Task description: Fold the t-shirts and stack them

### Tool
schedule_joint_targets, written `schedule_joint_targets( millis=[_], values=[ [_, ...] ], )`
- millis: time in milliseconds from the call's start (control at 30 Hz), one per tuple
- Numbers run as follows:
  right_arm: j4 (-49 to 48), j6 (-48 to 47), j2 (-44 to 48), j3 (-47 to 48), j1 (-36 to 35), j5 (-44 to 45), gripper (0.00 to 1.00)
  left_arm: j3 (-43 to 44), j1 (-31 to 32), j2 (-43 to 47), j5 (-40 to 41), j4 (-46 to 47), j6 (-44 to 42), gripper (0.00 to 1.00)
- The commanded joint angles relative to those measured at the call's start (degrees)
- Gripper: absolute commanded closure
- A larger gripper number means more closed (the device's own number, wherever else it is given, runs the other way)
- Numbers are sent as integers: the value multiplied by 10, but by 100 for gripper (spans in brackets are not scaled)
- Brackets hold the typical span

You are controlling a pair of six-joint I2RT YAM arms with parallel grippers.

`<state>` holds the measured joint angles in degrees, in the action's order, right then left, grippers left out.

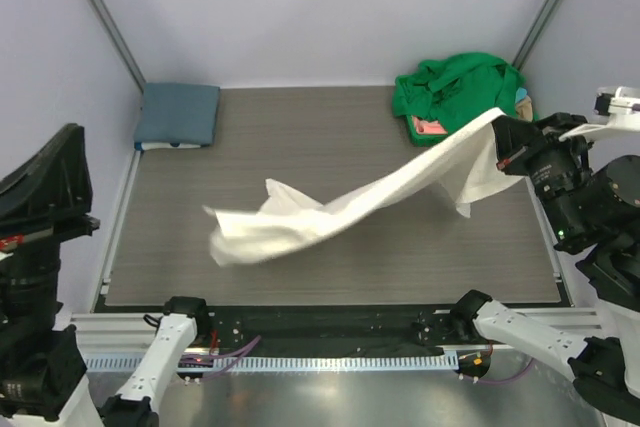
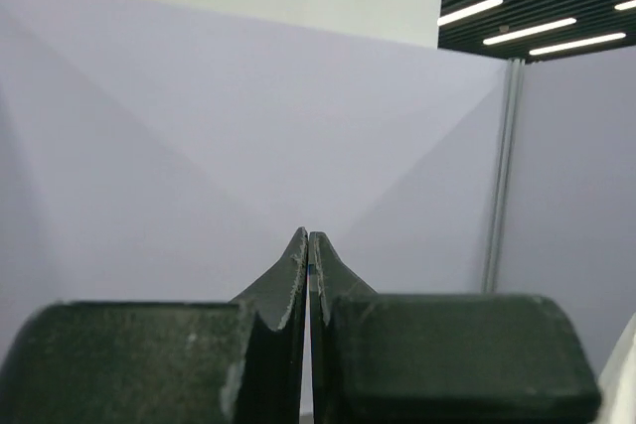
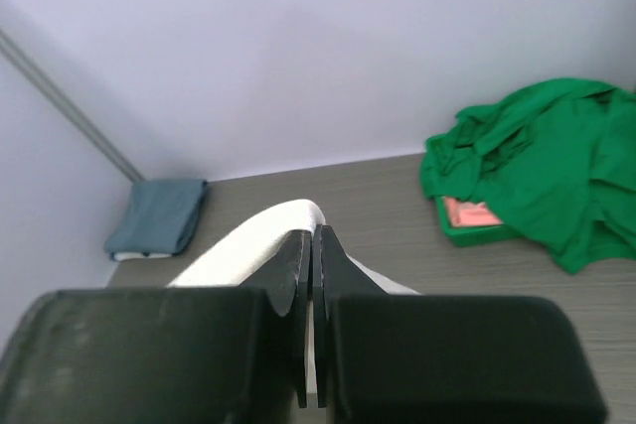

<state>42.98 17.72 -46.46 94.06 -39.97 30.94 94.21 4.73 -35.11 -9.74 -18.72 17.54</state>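
Right end effector (image 1: 503,139) pinching the cream-white t-shirt (image 1: 340,212), one end lifted above the bench (image 1: 300,127).

Only the top view shows the shirt's full length, slanting from the raised grip at the right edge down to a crumpled end at front left-centre; whether that end touches the bench is unclear. The right wrist view shows fingers pressed together on a white fold. The left wrist view shows the left end effector (image 2: 309,245) pressed together, empty, aimed at a pale lilac wall under ceiling strip lights. On the grey wood-grain bench, a folded slate-blue t-shirt (image 1: 178,114) lies far left. Far right, a bright green t-shirt (image 1: 455,87) heaps over a green tray (image 3: 467,236) holding a pink one (image 3: 469,212). The left arm is raised beside the bench.
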Motion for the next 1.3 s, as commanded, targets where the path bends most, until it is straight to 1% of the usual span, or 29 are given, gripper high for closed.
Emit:
schedule_joint_targets(
  millis=[0,33,100,167,233,267,300,333,367,400,433,467,500,533,567,600,633,667,700,733,767,800,867,900,967,1033,1067,1133,1267],
  values=[
    [-22,-90,-68,26,2,86,99,48,-3,-103,-32,21,-47,100],
    [-30,-101,-107,45,2,97,99,85,-3,-124,-28,18,-51,100],
    [-52,-126,-146,73,2,112,99,131,-3,-174,-15,3,-64,100],
    [-70,-148,-216,108,2,128,99,196,-3,-256,-11,-32,-77,100],
    [-71,-164,-277,133,2,152,99,202,-3,-310,-41,-51,-51,98],
    [-70,-162,-286,128,2,158,99,184,-3,-320,-59,-61,-33,90],
    [-73,-151,-286,115,2,158,99,160,-2,-323,-85,-67,-13,78],
    [-79,-147,-283,67,6,156,99,117,-2,-318,-131,-57,13,48],
    [-103,-141,-263,34,9,156,99,26,12,-299,-146,-50,52,38],
    [-112,-132,-255,-28,19,149,99,-35,32,-267,-121,-35,60,26],
    [-117,-125,-247,-53,26,148,99,-93,57,-252,-96,-21,60,23],
    [-118,-115,-240,-73,30,148,99,-201,116,-236,-76,-6,63,22],
    [-118,-108,-237,-91,36,146,99,-248,148,-226,-58,31,67,22],
    [-119,-92,-234,-117,42,142,99,-284,182,-219,-37,44,68,22],
    [-118,-85,-232,-126,52,135,99,-318,244,-220,10,50,76,22],
    [-118,-76,-231,-132,57,134,99,-366,271,-225,28,70,86,22],
    [-119,-70,-231,-139,62,130,99,-393,293,-237,31,90,97,22],
    [-119,-70,-232,-141,68,124,99,-414,332,-250,33,109,111,22],
    [-117,-71,-234,-141,70,125,99,-438,353,-288,36,139,141,22],
    [-117,-71,-236,-138,74,126,99,-445,376,-309,39,152,151,22],
    [-115,-73,-238,-137,81,124,99,-447,422,-330,48,159,159,21],
    [-115,-73,-238,-136,84,121,99,-445,446,-374,70,160,167,19],
    [-113,-68,-236,-134,88,120,99,-429,501,-415,89,156,180,15],
    [-112,-66,-233,-135,91,115,99,-425,512,-443,93,143,198,10],
    [-108,-63,-228,-136,93,113,99,-414,540,-471,94,132,219,9],
    [-106,-62,-223,-140,96,111,99,-392,553,-513,118,93,252,5],
    [-105,-60,-220,-143,96,112,99,-384,567,-537,139,55,274,4],
    [-103,-61,-215,-145,97,112,99,-371,580,-553,155,20,295,4],
    [-101,-60,-203,-150,101,111,99,-358,610,-587,176,-5,335,4]
  ],
)
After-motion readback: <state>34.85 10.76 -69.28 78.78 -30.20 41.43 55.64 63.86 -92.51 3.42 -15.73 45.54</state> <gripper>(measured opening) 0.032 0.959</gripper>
